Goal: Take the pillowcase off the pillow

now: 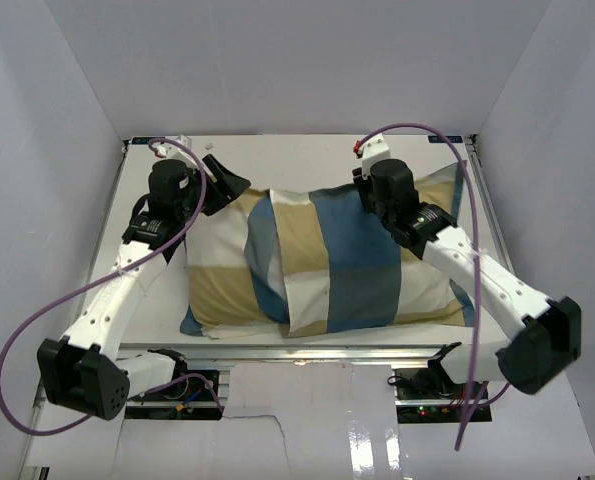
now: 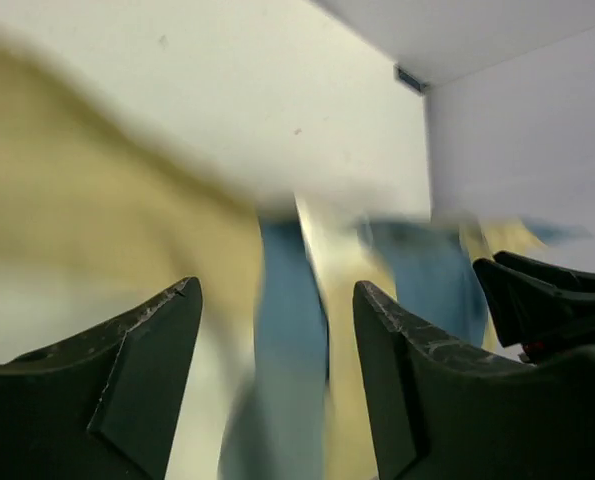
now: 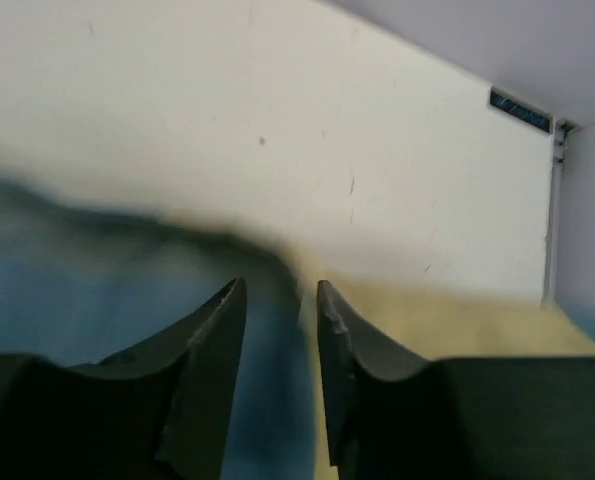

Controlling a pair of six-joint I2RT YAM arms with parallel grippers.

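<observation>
Up in the air over the middle of the white table (image 1: pixel 307 150), the large thin fabric pillowcase (image 1: pixel 327 260) in blocks of blue, tan-beige and cream looks loose and empty. No pillow shows inside it. The left gripper (image 2: pixel 277 290) sits just beside the far-left corner of the pillowcase, pointing toward its far edge. Its two dark fingers (image 2: pixel 142 350) stand spread wide, and only blurred blue and tan cloth shows beyond the gap. The right gripper (image 3: pixel 282 285) hangs over the far edge of the pillowcase, right of the middle, with its tips above the line where a blue block meets a tan one. Its fingers (image 3: pixel 212 340) stand narrowly apart. I cannot tell from the blurred wrist view whether cloth is pinched between them.
</observation>
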